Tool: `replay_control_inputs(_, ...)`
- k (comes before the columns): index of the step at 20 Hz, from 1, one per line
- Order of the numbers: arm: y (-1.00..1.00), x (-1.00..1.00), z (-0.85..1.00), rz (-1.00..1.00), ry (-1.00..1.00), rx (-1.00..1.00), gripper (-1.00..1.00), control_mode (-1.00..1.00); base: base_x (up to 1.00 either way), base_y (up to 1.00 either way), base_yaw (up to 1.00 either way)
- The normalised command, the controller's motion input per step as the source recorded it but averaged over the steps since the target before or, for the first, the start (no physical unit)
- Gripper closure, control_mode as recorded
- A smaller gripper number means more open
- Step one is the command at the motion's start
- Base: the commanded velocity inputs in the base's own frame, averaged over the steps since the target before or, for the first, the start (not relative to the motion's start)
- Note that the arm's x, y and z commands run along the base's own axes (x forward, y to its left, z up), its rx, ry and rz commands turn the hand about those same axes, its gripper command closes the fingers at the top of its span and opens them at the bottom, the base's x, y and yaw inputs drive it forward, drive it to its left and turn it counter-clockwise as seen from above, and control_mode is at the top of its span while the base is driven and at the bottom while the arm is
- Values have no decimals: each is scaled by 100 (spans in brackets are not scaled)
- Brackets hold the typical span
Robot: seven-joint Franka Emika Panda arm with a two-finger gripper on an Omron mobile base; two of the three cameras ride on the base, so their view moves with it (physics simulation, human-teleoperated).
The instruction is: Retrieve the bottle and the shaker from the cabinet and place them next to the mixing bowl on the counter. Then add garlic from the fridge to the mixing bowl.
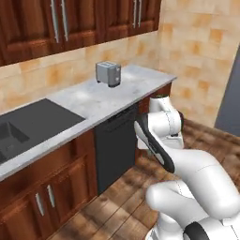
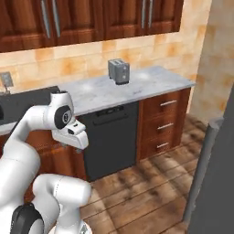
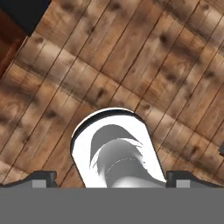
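A: Cabinet (image 1: 56, 23), dark reddish-brown with thin vertical bar handles, along the top edge of the left base view; likewise across the top of the right base view. Doors shut.

B: Surface (image 1: 98, 101), white-grey marbled, running from centre toward upper right in the left base view, over reddish wooden base units. Grey toaster (image 1: 108, 73) upright on it, upper centre. In the right base view, same toaster (image 2: 119, 71) at upper centre, above a black dishwasher front (image 2: 112, 137).

A: Fridge (image 2: 215, 173), tall and grey, at the right edge of the right base view; a dark grey strip at the right edge of the left base view is a door.

B: Black sink (image 1: 33, 124) at the left of the left base view, flush with the surface.

A: Gripper (image 3: 111, 180) pointed down at the wooden plank floor (image 3: 153, 65) in the hand view. Two dark fingertips (image 3: 41, 178) at the lower corners, far apart: jaws spread wide, nothing between them.

B: White arm folded low, lower right of the left base view, lower left of the right base view.
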Motion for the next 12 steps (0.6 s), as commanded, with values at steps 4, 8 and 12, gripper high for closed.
replay_control_inputs(4, 0, 0, 0, 0, 0, 0, -100, 100, 0, -47, -87)
replay_control_inputs(8, 0, 0, 0, 0, 0, 0, -100, 100, 0, -36, -90)
replay_control_inputs(12, 0, 0, 0, 0, 0, 0, -100, 100, -3, -3, -91)
